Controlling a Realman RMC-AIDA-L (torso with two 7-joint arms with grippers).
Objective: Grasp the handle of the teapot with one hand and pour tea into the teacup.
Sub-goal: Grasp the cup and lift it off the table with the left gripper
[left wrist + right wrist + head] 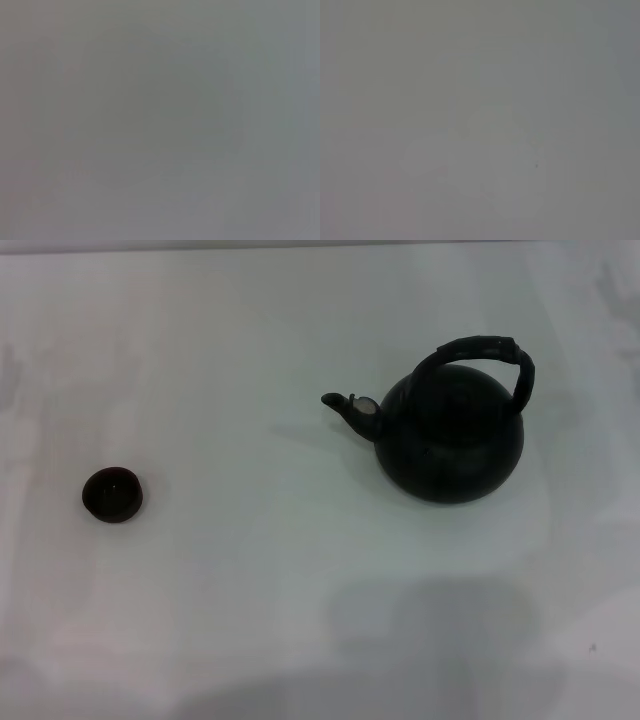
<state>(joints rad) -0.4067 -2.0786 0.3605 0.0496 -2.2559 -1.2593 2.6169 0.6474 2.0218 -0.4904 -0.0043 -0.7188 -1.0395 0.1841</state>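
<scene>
head view: white counter [300, 620] carries two things. teapot [450, 445] sits upright on the right half, black, round and bulbous, matte. its spout [350, 407] points toward the robot's left, short and curved, with a pale patch at the base of the tip. handle [487, 358] is a thick black bail hoop arching over the top of the pot, standing up and leaning slightly toward the far right side, ridged where it looks wrapped. nothing is touching the handle.

teacup [112, 494] sits on the left half, well apart from the teapot, a bit nearer the robot than the pot. small, round, dark brown-black, handleless, upright, glossy inside. can't tell if anything is in it.

spout faces the cup's side of the counter, but the cup lies well off from it with bare counter between.

neither arm shows in the head view. left end effector and right end effector: not visible in any view, so whether each is released or clenched can't be told. both wrist views give only a flat grey surface with faint shadow patches, no teapot, no cup. a soft dark shadow lies on the near edge of the counter in the head view.
</scene>
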